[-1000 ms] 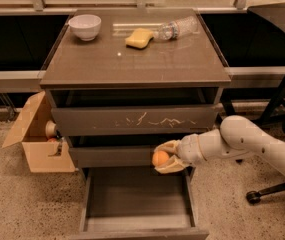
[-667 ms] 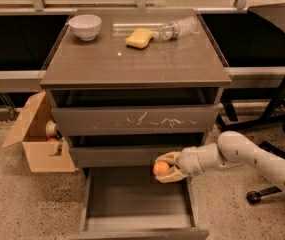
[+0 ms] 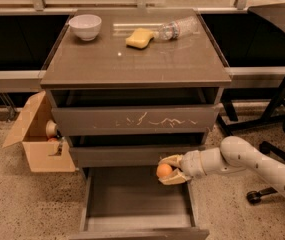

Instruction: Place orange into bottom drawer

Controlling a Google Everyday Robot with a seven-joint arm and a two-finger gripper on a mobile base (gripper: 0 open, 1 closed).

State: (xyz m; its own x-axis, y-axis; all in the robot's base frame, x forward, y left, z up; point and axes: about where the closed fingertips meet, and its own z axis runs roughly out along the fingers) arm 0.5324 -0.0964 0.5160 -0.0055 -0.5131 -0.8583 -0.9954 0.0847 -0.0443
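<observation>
The orange [image 3: 164, 170] is a small round orange fruit held between the fingers of my gripper [image 3: 166, 170], which reaches in from the right on a white arm. The gripper is shut on the orange and holds it just above the right rear part of the bottom drawer [image 3: 132, 199]. The bottom drawer is pulled out, and its smooth grey inner tray has nothing in it. The gripper sits just below the front of the middle drawer [image 3: 132, 155].
The cabinet top [image 3: 132, 59] holds a white bowl [image 3: 85, 26], a yellow sponge [image 3: 139, 37] and a lying plastic bottle [image 3: 178, 28]. An open cardboard box [image 3: 37, 139] stands on the floor at left. Chair legs [image 3: 277, 109] stand at right.
My gripper has moved down and a little right with the orange, from in front of the middle drawer to just above the open bottom drawer.
</observation>
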